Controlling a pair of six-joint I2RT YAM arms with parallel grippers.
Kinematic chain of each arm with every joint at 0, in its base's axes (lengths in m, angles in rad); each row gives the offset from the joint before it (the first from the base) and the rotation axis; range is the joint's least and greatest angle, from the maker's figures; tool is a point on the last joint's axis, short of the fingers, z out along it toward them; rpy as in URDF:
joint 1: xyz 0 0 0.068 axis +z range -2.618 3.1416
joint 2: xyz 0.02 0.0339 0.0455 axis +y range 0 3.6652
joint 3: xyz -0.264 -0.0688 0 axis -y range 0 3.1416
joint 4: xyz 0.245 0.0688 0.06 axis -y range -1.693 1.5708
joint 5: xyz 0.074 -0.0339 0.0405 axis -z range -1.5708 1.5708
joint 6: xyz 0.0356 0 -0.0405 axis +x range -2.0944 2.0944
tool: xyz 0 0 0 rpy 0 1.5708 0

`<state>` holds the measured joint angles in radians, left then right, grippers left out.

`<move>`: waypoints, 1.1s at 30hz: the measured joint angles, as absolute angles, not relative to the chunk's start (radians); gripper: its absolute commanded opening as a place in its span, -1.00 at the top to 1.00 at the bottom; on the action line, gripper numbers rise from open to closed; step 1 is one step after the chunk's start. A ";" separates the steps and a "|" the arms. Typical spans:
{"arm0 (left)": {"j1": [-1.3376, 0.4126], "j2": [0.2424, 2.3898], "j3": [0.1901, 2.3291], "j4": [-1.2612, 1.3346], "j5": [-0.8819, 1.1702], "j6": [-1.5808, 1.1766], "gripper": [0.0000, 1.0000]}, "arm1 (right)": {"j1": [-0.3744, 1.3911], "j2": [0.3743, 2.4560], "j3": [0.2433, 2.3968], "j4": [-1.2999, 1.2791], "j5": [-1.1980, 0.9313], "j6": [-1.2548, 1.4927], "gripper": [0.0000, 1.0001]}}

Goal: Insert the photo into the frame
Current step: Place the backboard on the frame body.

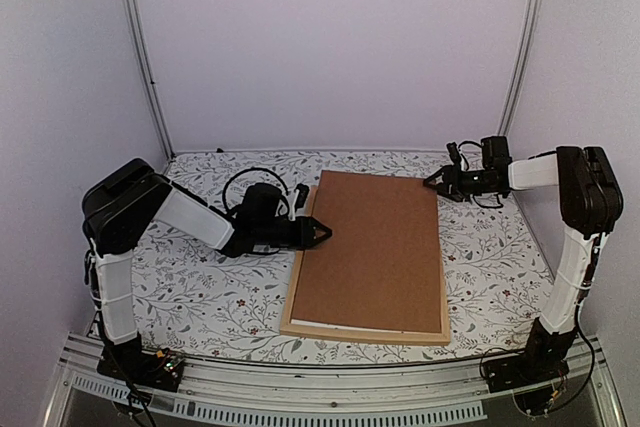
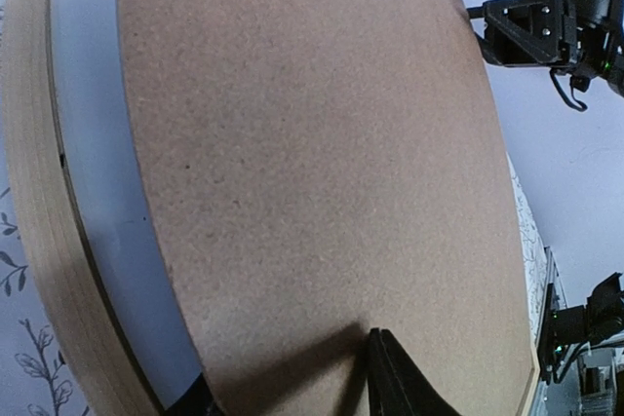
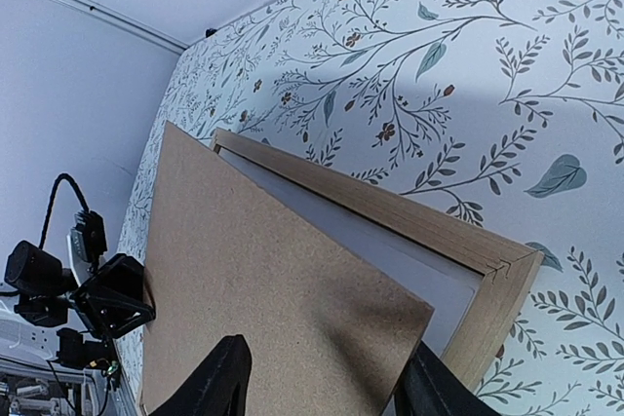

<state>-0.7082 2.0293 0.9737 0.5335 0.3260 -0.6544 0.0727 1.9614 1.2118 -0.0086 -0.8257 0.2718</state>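
The light-wood frame [image 1: 365,333] lies flat on the table. A plain brown backing board [image 1: 370,247] is tilted over it, its far end raised. Under the board a plain white sheet [image 2: 97,192] fills the frame [image 2: 39,221]; the photo's printed side is out of view. My left gripper [image 1: 322,233] is at the board's left edge. It is open, with one finger [image 2: 390,382] over the board [image 2: 312,143] and the other low beside its edge. My right gripper [image 1: 432,183] is open at the far right corner. Its fingers [image 3: 229,382] straddle the board's corner [image 3: 253,289] above the frame [image 3: 409,216].
The table wears a floral-patterned cloth [image 1: 210,287]. White walls and two metal corner posts [image 1: 140,47] close the back and sides. Both arm bases sit on the rail at the near edge [image 1: 330,397]. A cable loops behind the left wrist [image 1: 245,182].
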 measured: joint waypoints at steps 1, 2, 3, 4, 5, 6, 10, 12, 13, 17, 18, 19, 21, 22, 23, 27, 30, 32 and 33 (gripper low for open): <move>-0.708 2.029 0.974 0.533 0.325 -0.654 0.18 | 0.073 1.961 1.214 -0.011 -0.826 0.272 -0.04; -0.708 2.029 0.974 0.532 0.324 -0.654 0.18 | 0.073 1.961 1.216 -0.015 -0.826 0.272 -0.04; -0.708 2.029 0.974 0.532 0.324 -0.654 0.18 | 0.073 1.961 1.216 -0.017 -0.827 0.272 -0.04; -0.709 2.029 0.974 0.532 0.324 -0.654 0.18 | 0.073 1.961 1.216 -0.018 -0.826 0.271 -0.04; -0.709 2.029 0.974 0.532 0.322 -0.654 0.18 | 0.073 1.961 1.216 -0.019 -0.826 0.271 -0.04; -0.710 2.029 0.974 0.532 0.321 -0.654 0.19 | 0.073 1.961 1.216 -0.019 -0.826 0.271 -0.04; -0.713 2.028 0.973 0.529 0.310 -0.650 0.18 | 0.073 1.961 1.216 -0.020 -0.826 0.269 -0.04; -0.715 2.025 0.969 0.529 0.304 -0.647 0.18 | 0.073 1.961 1.216 -0.021 -0.826 0.268 -0.04; -0.716 2.023 0.967 0.529 0.302 -0.646 0.19 | 0.073 1.961 1.216 -0.022 -0.826 0.268 -0.04; -0.719 2.020 0.966 0.526 0.295 -0.643 0.18 | 0.073 1.961 1.216 -0.023 -0.827 0.267 -0.04; -0.720 2.020 0.966 0.525 0.294 -0.643 0.18 | 0.073 1.961 1.216 -0.023 -0.827 0.267 -0.04; -0.720 2.020 0.966 0.525 0.292 -0.643 0.18 | 0.073 1.961 1.216 -0.023 -0.827 0.267 -0.04; -0.722 2.020 0.966 0.522 0.287 -0.642 0.18 | 0.073 1.961 1.216 -0.024 -0.827 0.266 -0.04; -0.722 2.020 0.966 0.520 0.284 -0.642 0.18 | 0.074 1.961 1.216 -0.024 -0.827 0.266 -0.04; -0.723 2.020 0.966 0.519 0.282 -0.642 0.17 | 0.074 1.961 1.216 -0.024 -0.827 0.265 -0.04; -0.726 2.009 0.963 0.508 0.273 -0.638 0.11 | 0.074 1.961 1.216 -0.025 -0.829 0.265 -0.04; -0.731 2.001 0.959 0.486 0.251 -0.629 0.07 | 0.076 1.961 1.216 -0.025 -0.837 0.265 -0.04; -0.733 2.001 0.957 0.476 0.241 -0.627 0.03 | 0.078 1.961 1.216 -0.024 -0.840 0.265 -0.04; -0.735 1.998 0.956 0.472 0.236 -0.624 0.02 | 0.078 1.961 1.216 -0.023 -0.841 0.265 -0.04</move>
